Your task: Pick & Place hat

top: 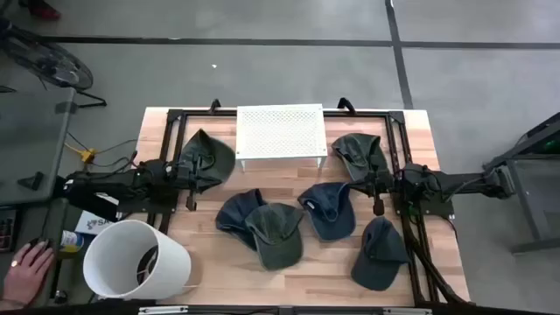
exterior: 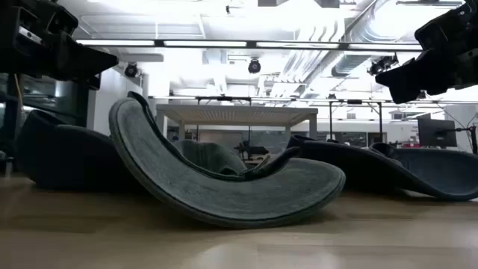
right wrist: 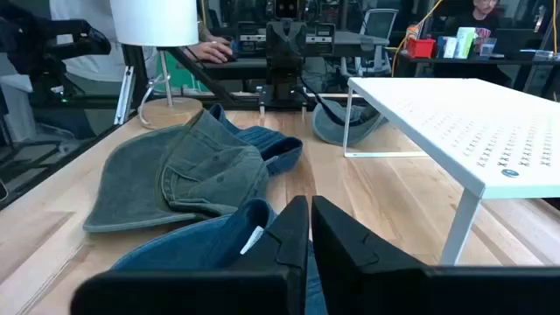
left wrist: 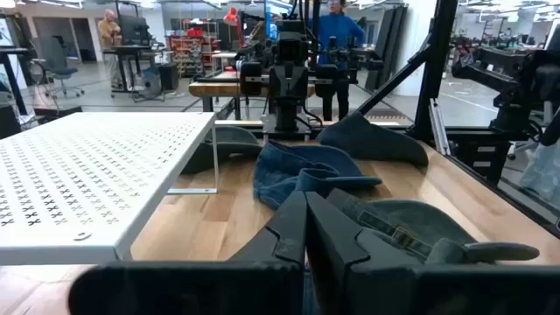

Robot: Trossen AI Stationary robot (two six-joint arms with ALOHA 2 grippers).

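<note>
Several caps lie on the wooden table. In the high view, a green cap [top: 208,157] lies by the left edge and another green cap [top: 359,153] by the right. A dark blue cap [top: 234,212], a green cap [top: 276,234], a blue cap [top: 329,210] and a dark cap [top: 381,254] sit in the middle and near part. My left gripper [top: 191,180] [left wrist: 306,229] is shut and hovers at the left green cap's near edge. My right gripper [top: 378,186] [right wrist: 309,229] is shut, raised between the right green cap and the blue cap [right wrist: 210,249].
A white perforated shelf [top: 282,131] stands at the far middle of the table. A white lampshade [top: 136,258] stands at the near left corner, with a person's hand [top: 26,267] beside it off the table. Black frame rails [top: 404,140] run along the table's sides.
</note>
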